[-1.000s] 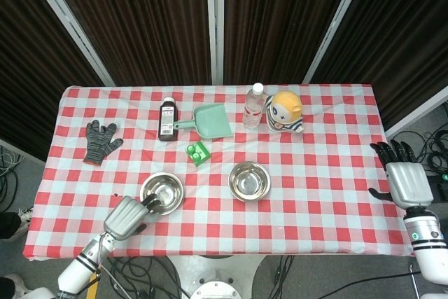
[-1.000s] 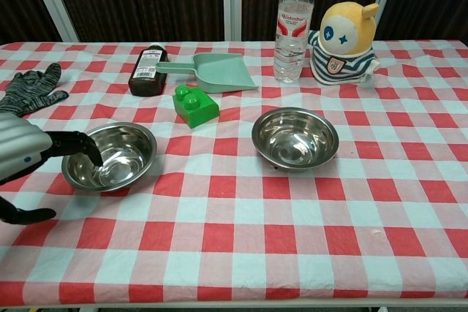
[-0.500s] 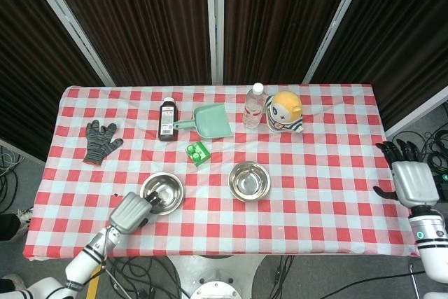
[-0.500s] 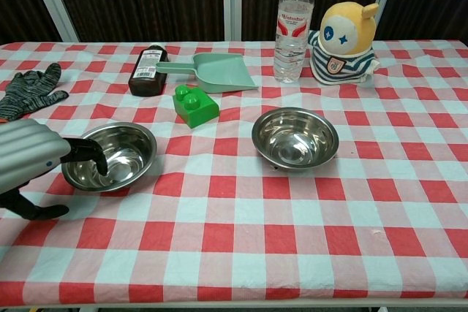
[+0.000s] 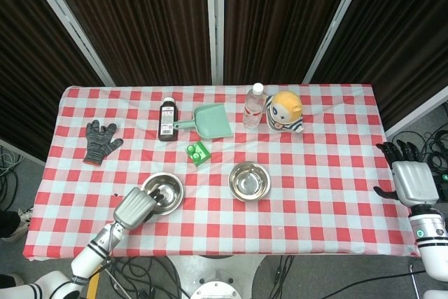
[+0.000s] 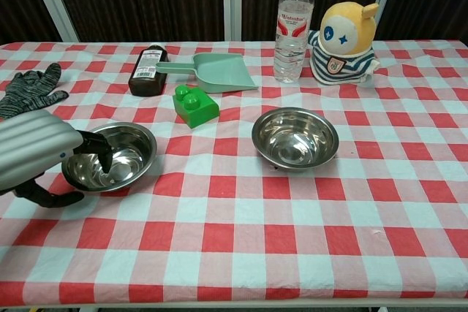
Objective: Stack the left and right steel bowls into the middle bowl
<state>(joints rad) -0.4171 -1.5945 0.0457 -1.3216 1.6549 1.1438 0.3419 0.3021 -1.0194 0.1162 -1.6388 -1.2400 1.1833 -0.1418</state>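
Silver-backed left hand (image 6: 36, 150) sits at the near-left rim of the left steel bowl (image 6: 121, 153), dark fingers (image 6: 99, 153) dipping inside the bowl while the thumb (image 6: 50, 197) lies outside on the cloth; whether the rim is actually pinched, I cannot tell. From the head view that hand (image 5: 135, 206) overlaps the bowl's near edge (image 5: 165, 191). Just right, well apart, stands the second steel bowl (image 6: 295, 137), upright and free on the checked tablecloth (image 6: 241, 210). Behind the bowls: a green block (image 6: 195, 105), a mint dustpan (image 6: 212, 73), a dark bottle (image 6: 147, 69) lying flat, a water bottle (image 6: 292, 23) and a yellow toy (image 6: 344, 33). A grey glove (image 6: 29, 90) lies far left. Off the table's right end hangs the right hand (image 5: 410, 178), fingers spread, holding nothing.
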